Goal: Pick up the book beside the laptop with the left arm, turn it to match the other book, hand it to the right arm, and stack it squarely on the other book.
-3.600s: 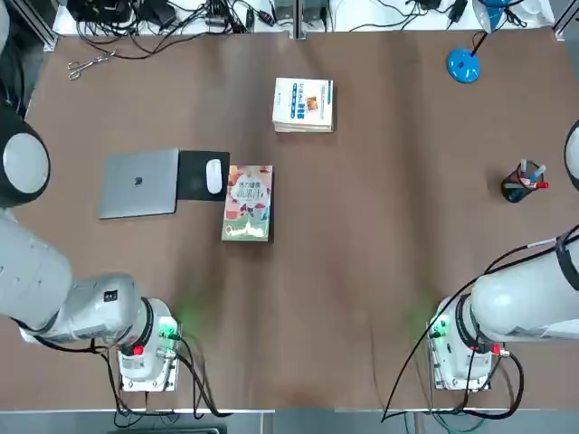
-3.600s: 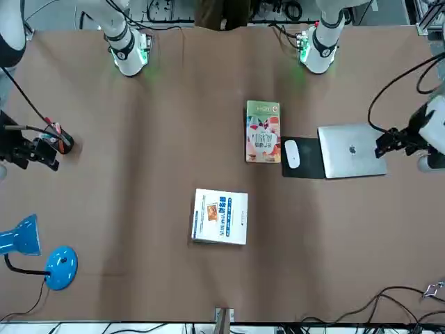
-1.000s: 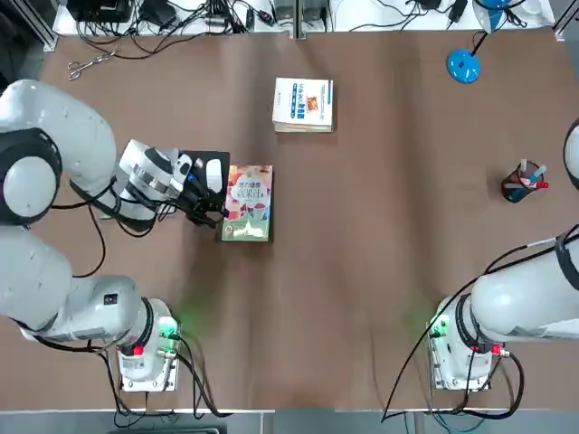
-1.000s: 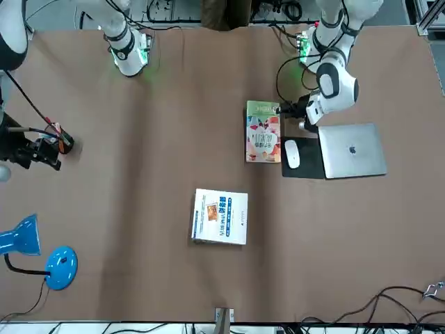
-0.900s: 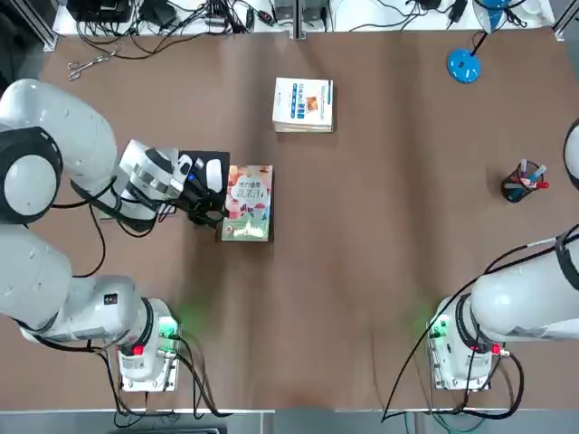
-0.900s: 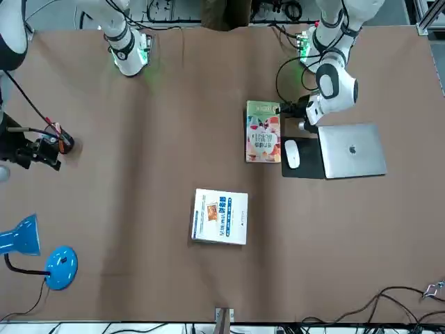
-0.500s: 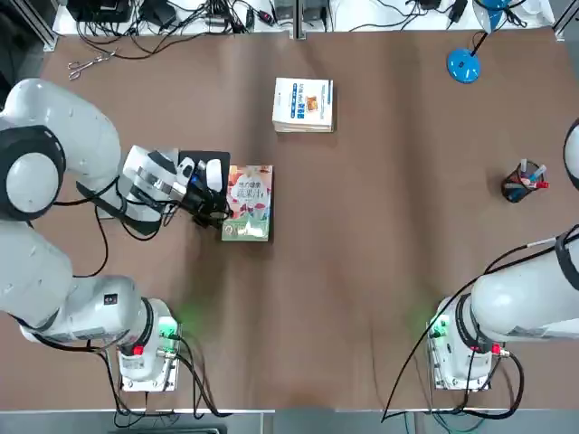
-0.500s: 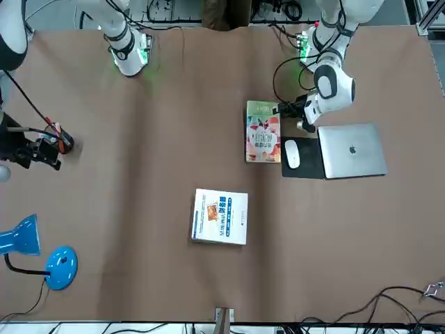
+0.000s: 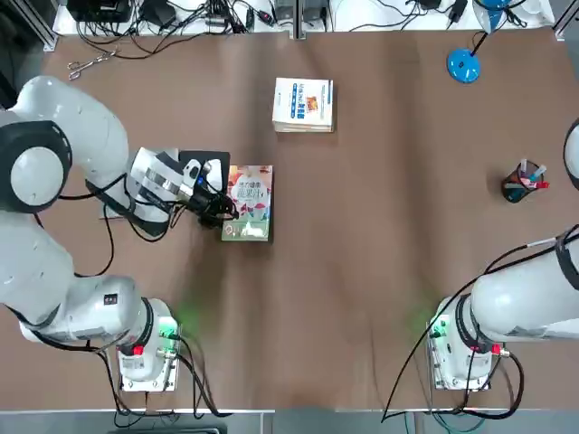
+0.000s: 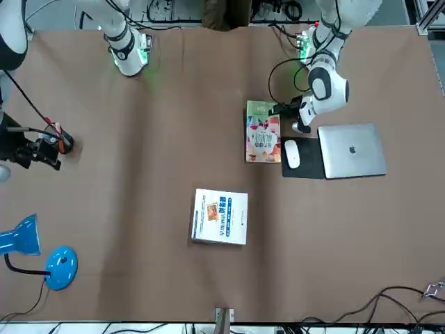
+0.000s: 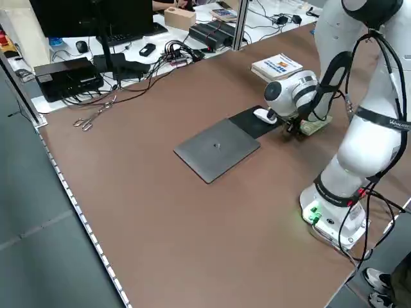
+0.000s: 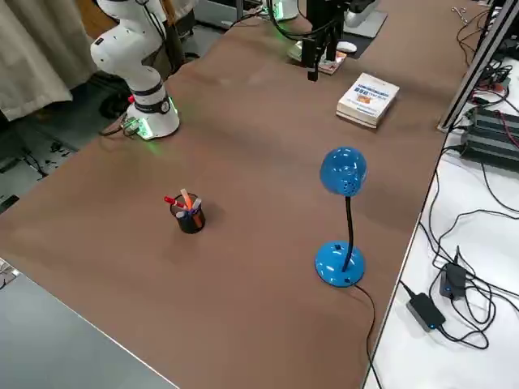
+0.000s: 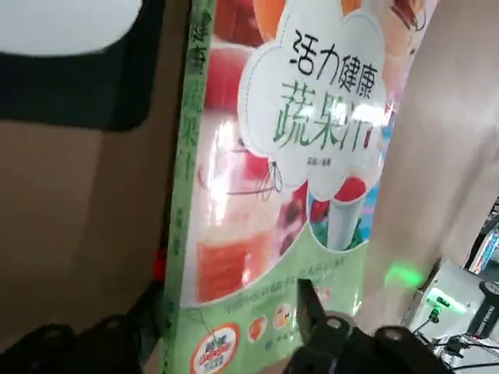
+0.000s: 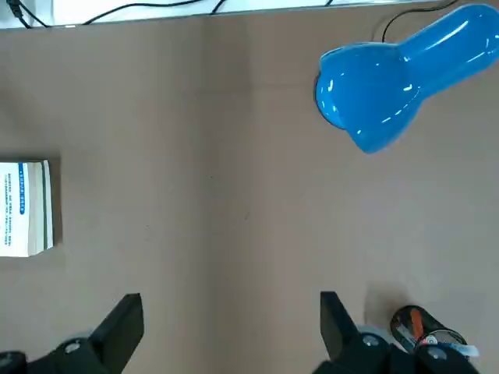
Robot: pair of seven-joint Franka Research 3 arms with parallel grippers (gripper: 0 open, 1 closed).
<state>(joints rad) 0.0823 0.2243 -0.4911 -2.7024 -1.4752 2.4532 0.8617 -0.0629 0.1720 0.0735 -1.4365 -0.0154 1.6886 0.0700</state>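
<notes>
The book [image 13: 288,171] carries large Chinese characters on a white cloud shape on its cover, reading black 活力健康 above green 蔬果汁; smaller print beneath them is too small to read. Its green spine also bears characters, unreadable. The other book [image 9: 303,104] shows blue text, illegible. The laptop [image 10: 351,150] bears a small dark logo.

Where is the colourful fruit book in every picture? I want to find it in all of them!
Top view: the book left of centre, beside the black mouse pad.
Front view: the book right of centre, left of the pad.
Left side view: only its corner behind the left gripper.
Right side view: at the top edge, mostly hidden.
Left wrist view: fills the picture.
Right wrist view: not in it.
Shared landmark: the mouse pad.
</notes>
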